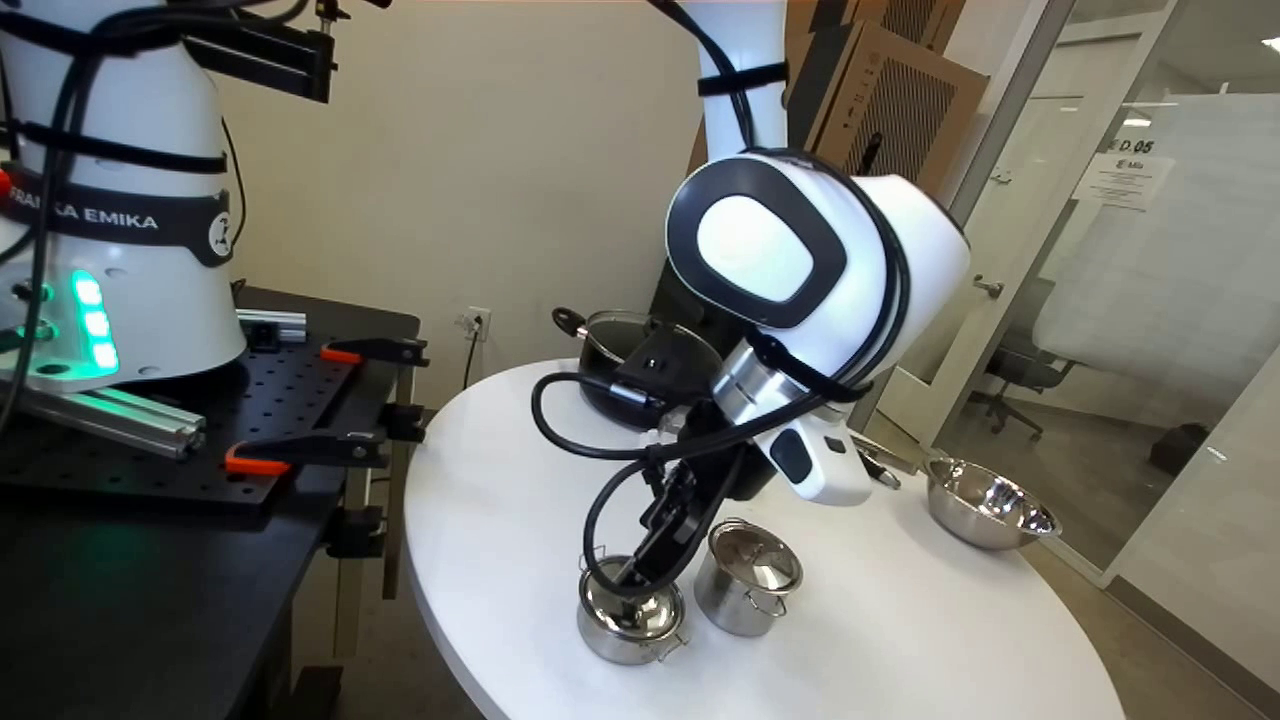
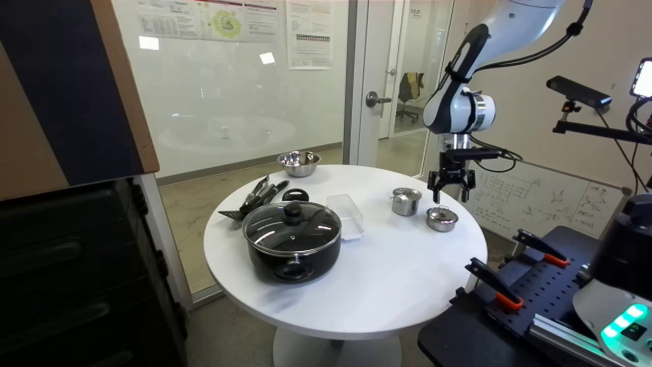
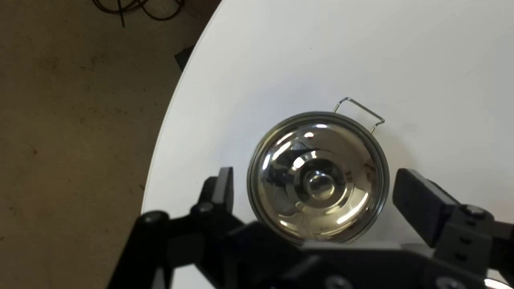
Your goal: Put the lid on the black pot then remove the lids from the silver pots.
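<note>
The large glass lid point(image 2: 277, 232) with its black knob sits on the black pot point(image 2: 300, 267); the arm partly hides the pot point(image 1: 608, 400) in an exterior view. Two small silver pots stand near the table edge, a shorter one point(image 2: 441, 227) and a taller one point(image 2: 405, 206). Each carries its small steel lid, the shorter pot's lid point(image 1: 650, 615) and the taller pot's lid point(image 1: 758, 562). My gripper point(image 2: 451, 198) is open and empty above the shorter pot. In the wrist view its fingers stand on either side of that lid point(image 3: 317, 218), apart from it.
A clear plastic tray point(image 2: 347, 219) lies beside the black pot. Dark-handled utensils point(image 2: 262, 198) and a metal bowl point(image 2: 299, 165) are farther along the round white table point(image 2: 387, 285). The table's edge point(image 3: 160, 132) runs close to the shorter pot. Clamps point(image 2: 494, 285) sit on the robot's bench.
</note>
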Available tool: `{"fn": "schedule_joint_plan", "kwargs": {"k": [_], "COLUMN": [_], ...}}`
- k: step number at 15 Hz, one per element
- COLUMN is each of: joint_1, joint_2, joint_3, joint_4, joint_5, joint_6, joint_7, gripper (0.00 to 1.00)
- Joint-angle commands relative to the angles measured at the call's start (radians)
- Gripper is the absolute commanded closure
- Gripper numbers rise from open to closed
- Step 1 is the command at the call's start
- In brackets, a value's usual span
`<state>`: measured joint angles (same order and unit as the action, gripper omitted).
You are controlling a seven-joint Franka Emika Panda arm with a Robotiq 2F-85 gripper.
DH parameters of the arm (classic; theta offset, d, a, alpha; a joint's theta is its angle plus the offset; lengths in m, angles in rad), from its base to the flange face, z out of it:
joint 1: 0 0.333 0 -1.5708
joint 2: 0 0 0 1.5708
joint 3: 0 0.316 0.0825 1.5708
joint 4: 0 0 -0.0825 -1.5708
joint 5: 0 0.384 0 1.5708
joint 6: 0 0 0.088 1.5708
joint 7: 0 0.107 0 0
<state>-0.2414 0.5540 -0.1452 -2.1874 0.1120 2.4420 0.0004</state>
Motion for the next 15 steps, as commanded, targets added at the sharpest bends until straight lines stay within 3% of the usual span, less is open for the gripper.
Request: {"fn": "schedule_joint_plan", "kwargs": {"k": [1,15], "joint_1": [-0.014,-0.004], "joint_2": [0.029,0.075], "joint_3": [0.014,0.027], "joint_4": [0.031,0.036], "joint_5": [0.037,0.036], "joint_6": [0.043,0.107], "joint_7": [-0.003,0.009], "gripper": [0.00,0.00]}}
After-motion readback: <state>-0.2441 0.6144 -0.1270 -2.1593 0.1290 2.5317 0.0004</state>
